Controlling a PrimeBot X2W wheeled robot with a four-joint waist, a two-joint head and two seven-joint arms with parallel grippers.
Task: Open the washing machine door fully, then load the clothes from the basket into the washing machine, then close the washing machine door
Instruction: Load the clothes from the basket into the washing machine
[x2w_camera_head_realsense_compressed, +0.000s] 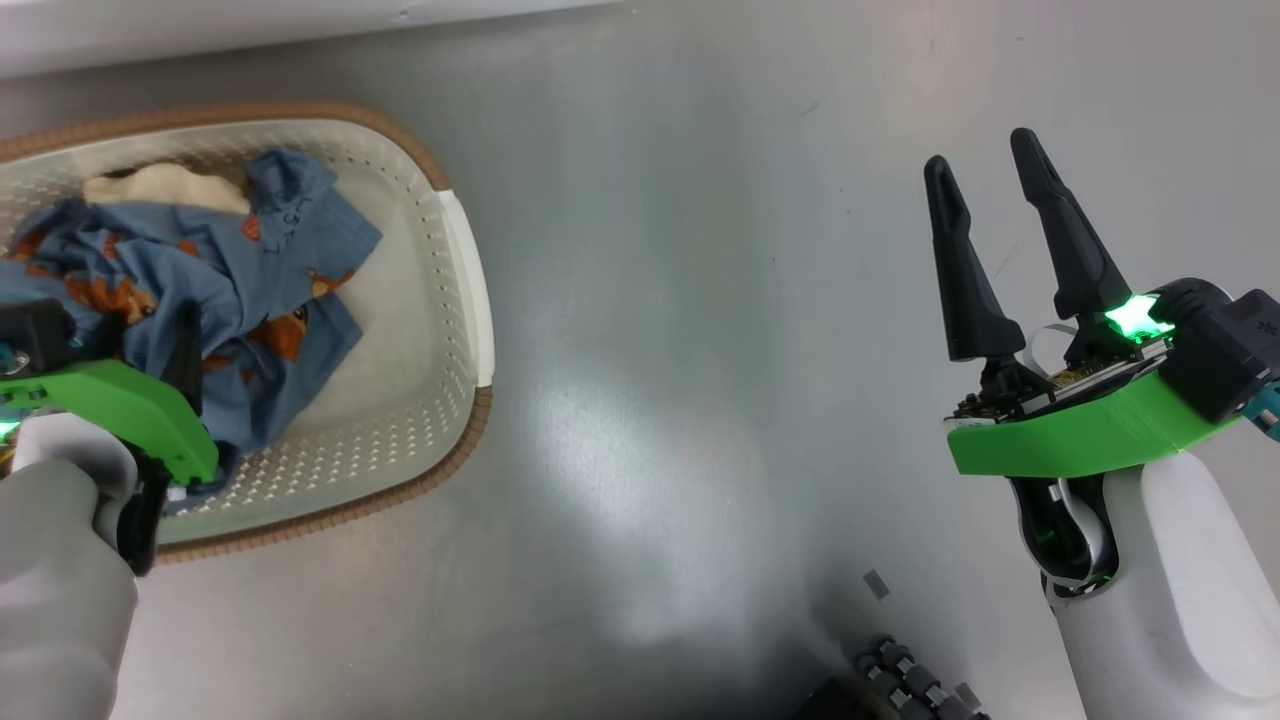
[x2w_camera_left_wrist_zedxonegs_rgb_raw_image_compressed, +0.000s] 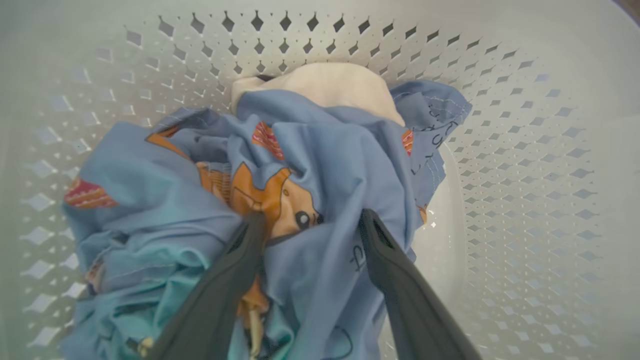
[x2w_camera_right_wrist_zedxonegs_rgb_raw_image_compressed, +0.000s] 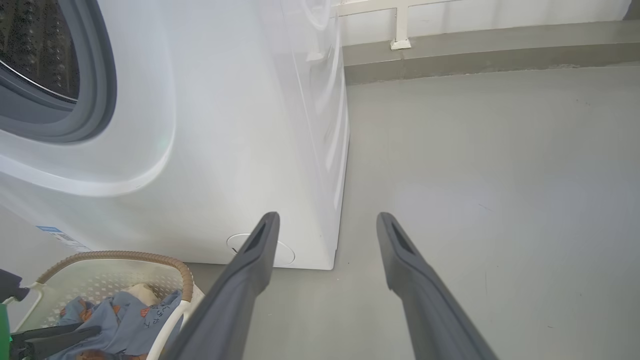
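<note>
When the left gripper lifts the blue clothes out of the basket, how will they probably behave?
The clothes lie crumpled in soft folds, so they will probably hang limp and trail. They look thin, so they are likely light. They are bunched with a cream cloth, so one pinch by the open left gripper may drag others along or drop some.

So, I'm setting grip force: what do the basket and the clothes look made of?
The basket looks like rigid moulded plastic, cream-white and satin, given its punched diamond holes; its brown rim looks woven, perhaps moulded imitation. The clothes look like thin soft printed fabric, probably cotton, matte, given crumpled folds and stitched hems.
</note>
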